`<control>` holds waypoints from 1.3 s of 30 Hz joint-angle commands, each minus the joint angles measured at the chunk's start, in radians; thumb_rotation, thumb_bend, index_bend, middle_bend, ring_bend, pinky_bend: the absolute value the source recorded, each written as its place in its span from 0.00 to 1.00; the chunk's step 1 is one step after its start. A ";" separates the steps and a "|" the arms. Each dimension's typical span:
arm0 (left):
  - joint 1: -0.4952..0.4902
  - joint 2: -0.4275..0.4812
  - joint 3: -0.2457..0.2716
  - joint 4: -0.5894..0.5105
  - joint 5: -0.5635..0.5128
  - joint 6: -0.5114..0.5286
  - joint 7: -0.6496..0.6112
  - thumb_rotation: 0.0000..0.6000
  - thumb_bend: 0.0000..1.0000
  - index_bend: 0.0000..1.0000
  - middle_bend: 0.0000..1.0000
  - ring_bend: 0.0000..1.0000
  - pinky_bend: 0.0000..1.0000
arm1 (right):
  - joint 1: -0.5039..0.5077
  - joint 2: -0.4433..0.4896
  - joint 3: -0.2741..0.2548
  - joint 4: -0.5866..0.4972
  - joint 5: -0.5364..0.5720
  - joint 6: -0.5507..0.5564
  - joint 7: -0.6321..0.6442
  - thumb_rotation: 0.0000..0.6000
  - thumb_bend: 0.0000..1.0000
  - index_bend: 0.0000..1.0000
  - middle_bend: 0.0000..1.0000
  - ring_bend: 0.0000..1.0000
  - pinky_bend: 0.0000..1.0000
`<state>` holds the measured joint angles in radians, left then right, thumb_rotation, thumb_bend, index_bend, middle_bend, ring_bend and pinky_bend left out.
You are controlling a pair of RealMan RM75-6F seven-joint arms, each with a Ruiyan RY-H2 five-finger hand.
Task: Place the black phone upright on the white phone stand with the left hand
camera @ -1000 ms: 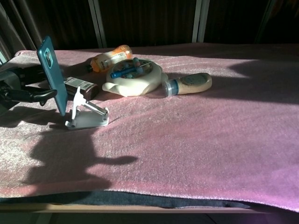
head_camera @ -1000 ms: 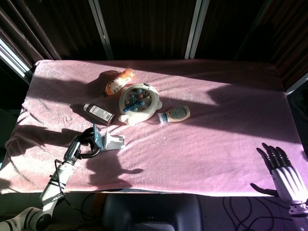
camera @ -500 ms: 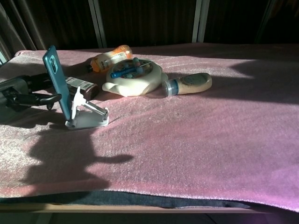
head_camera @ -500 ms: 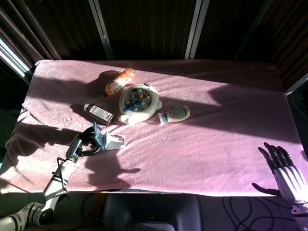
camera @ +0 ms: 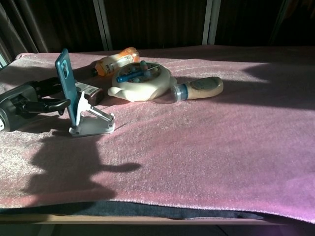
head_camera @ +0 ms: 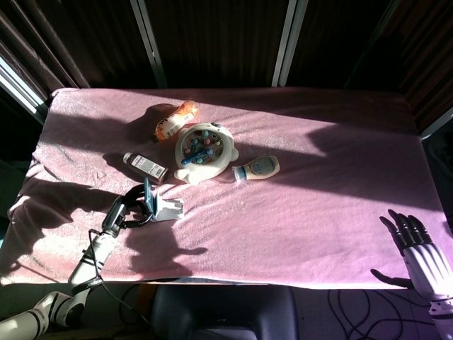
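We hold the phone (camera: 66, 83) upright in our left robot hand (camera: 30, 98), fingers clamped on it from behind, its lower edge down at the stand (camera: 91, 120) and seemingly resting against the raised support. The placement looks nearly done; what remains, we judge, is to confirm it sits in the cradle, let go and draw away without tipping it. Our right robot hand (head_camera: 417, 251) hangs off the surface (head_camera: 318, 205) edge, fingers spread, holding nothing. Bottles and a toy-filled dish lie behind.
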<state>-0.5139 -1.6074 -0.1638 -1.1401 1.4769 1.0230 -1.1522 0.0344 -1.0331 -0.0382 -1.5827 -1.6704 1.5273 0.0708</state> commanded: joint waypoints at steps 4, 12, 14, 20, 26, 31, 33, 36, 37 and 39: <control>-0.012 -0.020 0.018 0.044 0.003 0.001 -0.038 1.00 0.42 0.84 1.00 0.61 0.14 | 0.000 -0.001 0.000 0.000 -0.001 0.000 -0.003 1.00 0.12 0.00 0.00 0.00 0.00; -0.025 -0.054 0.034 0.124 0.022 0.030 -0.060 1.00 0.42 0.84 0.99 0.59 0.14 | 0.000 -0.003 -0.001 -0.003 -0.003 0.000 -0.012 1.00 0.12 0.00 0.00 0.00 0.00; -0.025 -0.072 0.034 0.155 0.021 0.043 -0.058 1.00 0.42 0.84 0.98 0.59 0.14 | -0.001 -0.004 -0.001 -0.002 -0.004 0.002 -0.013 1.00 0.12 0.00 0.00 0.00 0.00; -0.028 -0.092 0.048 0.193 0.022 0.045 -0.089 1.00 0.42 0.84 0.98 0.59 0.14 | -0.004 -0.010 0.001 0.001 -0.007 0.011 -0.017 1.00 0.12 0.00 0.00 0.00 0.00; -0.030 -0.087 0.062 0.181 0.024 0.041 -0.132 1.00 0.42 0.83 0.98 0.59 0.14 | -0.003 -0.011 0.002 0.001 -0.004 0.010 -0.019 1.00 0.12 0.00 0.00 0.00 0.00; -0.033 -0.086 0.065 0.179 0.021 0.039 -0.139 1.00 0.42 0.83 0.98 0.59 0.14 | -0.004 -0.012 0.003 0.001 -0.004 0.011 -0.021 1.00 0.12 0.00 0.00 0.00 0.00; -0.034 -0.087 0.068 0.179 0.019 0.036 -0.141 1.00 0.42 0.83 0.98 0.59 0.14 | -0.004 -0.012 0.003 0.001 -0.003 0.011 -0.021 1.00 0.12 0.00 0.00 0.00 0.00; -0.034 -0.089 0.070 0.178 0.017 0.036 -0.141 1.00 0.42 0.83 0.97 0.59 0.14 | -0.003 -0.012 0.004 0.001 -0.002 0.010 -0.021 1.00 0.12 0.00 0.00 0.00 0.00; -0.034 -0.089 0.070 0.178 0.015 0.035 -0.142 1.00 0.42 0.83 0.97 0.59 0.14 | -0.003 -0.012 0.004 0.001 -0.002 0.010 -0.021 1.00 0.12 0.00 0.00 0.00 0.00; -0.036 -0.092 0.070 0.178 0.011 0.031 -0.142 1.00 0.42 0.83 0.97 0.59 0.14 | -0.002 -0.012 0.004 0.002 -0.002 0.009 -0.022 1.00 0.12 0.00 0.00 0.00 0.00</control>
<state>-0.5491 -1.6988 -0.0939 -0.9620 1.4891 1.0556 -1.2942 0.0322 -1.0455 -0.0342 -1.5808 -1.6726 1.5364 0.0490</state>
